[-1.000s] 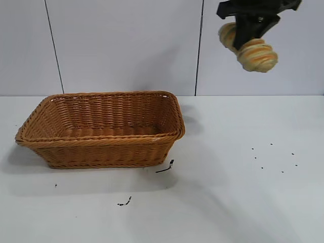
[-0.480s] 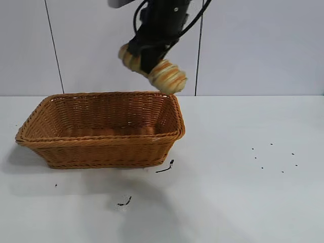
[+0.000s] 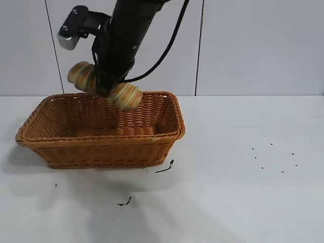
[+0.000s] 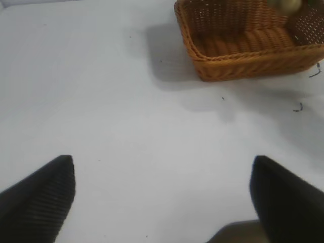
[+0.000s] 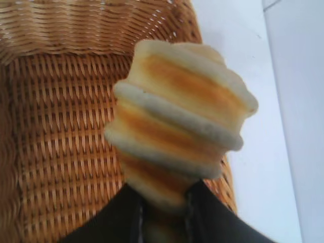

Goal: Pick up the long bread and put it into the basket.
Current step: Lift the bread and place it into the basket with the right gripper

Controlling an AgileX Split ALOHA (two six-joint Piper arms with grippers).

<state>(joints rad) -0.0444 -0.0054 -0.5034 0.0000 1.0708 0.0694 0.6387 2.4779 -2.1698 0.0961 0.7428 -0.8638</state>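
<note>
My right gripper [image 3: 105, 86] is shut on the long bread [image 3: 124, 95], a tan-yellow loaf with orange-brown ridges, and holds it tilted just above the far rim of the orange-brown wicker basket [image 3: 101, 152]. In the right wrist view the long bread [image 5: 177, 126] stands over the basket's woven floor [image 5: 55, 147], held between the black fingers [image 5: 126, 212]. My left gripper [image 4: 162, 197] is open and empty over bare table, far from the basket [image 4: 243, 55].
The white table [image 3: 238, 192] carries small dark specks at the right [image 3: 273, 157] and two dark scraps [image 3: 165, 168] in front of the basket. A grey panelled wall stands behind.
My right arm has carried the long bread leftward and downward, from high at the right to just above the basket's far side. The basket has not moved.
</note>
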